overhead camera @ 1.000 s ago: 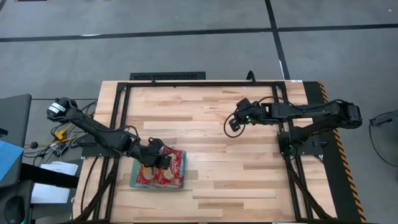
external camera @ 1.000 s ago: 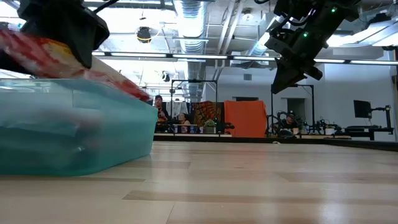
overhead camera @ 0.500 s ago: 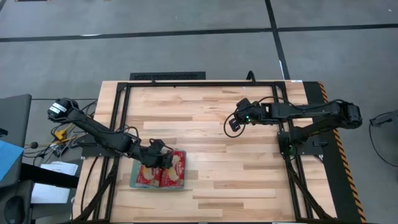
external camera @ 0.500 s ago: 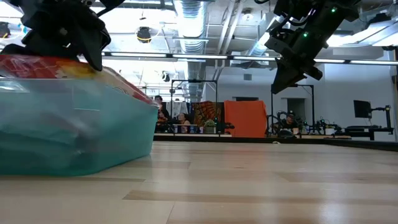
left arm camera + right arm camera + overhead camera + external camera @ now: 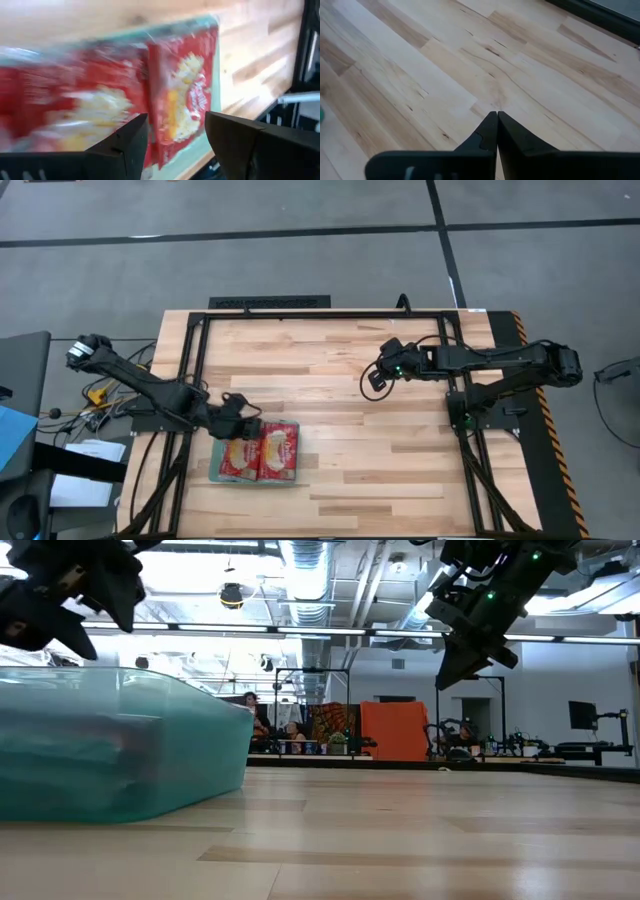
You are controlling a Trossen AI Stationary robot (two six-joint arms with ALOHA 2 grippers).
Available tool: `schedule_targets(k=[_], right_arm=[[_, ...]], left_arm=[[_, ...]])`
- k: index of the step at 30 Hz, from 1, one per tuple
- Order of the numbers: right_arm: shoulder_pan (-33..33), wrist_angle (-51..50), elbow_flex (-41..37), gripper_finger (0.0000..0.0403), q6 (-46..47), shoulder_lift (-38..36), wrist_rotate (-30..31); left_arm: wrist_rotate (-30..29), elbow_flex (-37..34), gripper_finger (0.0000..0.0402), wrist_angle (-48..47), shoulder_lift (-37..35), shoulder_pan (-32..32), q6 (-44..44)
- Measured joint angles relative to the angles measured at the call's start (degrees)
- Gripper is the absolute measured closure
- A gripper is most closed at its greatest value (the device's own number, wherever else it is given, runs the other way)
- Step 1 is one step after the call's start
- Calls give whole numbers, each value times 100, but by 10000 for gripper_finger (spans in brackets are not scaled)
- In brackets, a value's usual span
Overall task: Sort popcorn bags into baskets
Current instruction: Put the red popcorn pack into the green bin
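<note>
1. Two popcorn bags (image 5: 260, 456) show face-up in the teal basket (image 5: 214, 477), side by side, red with the yellowish popcorn picture, filling pretty much the whole basket.
2. That basket sits on the wooden table (image 5: 340, 430), toward the left front part of it. In the low view it's the see-through teal wall (image 5: 120, 745) taking up the left side.
3. Left gripper (image 5: 247, 426) hangs just above the basket's far edge, by its middle. From its own wrist camera the two dark fingers (image 5: 125, 145) stand apart with a clear gap, and nothing is between them, so it's open and empty. You can see both bags below it there (image 5: 180, 100), plus the basket rim.
4. In the low view the left gripper (image 5: 75, 595) is up above the basket wall, not touching it.
5. Right gripper (image 5: 375, 378) is well away from the basket, over toward the table's far right, held in the air above bare wood. Low view shows it (image 5: 455, 665) pointing down, well clear of the tabletop.
6. Its wrist view has the fingertips (image 5: 495, 120) pressed together in a point over plain planks, so closed on nothing.
7. Can't tell whether more bags lie under those two.
</note>
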Motion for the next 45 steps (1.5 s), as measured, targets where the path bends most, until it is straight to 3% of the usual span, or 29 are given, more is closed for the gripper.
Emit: schedule_targets(k=[4, 9, 16, 26, 37, 45], right_arm=[[0, 89, 0, 377, 0, 0, 0], [0, 85, 0, 379, 2, 0, 0], [0, 74, 0, 368, 4, -2, 2], [0, 69, 0, 382, 1, -2, 57], [-40, 52, 0, 364, -15, -2, 159], [-79, 26, 0, 373, -150, -2, 171]], left_arm=[[-264, 0, 221, -502, -456, -3, 73], [-384, 0, 246, -230, -491, -9, 584], [257, 4, 309, -347, 50, -31, 702], [515, 4, 396, -1187, 235, -113, 60], [499, 15, 400, -1899, 13, -252, -615], [-171, 563, 401, -2166, -85, -251, -348]])
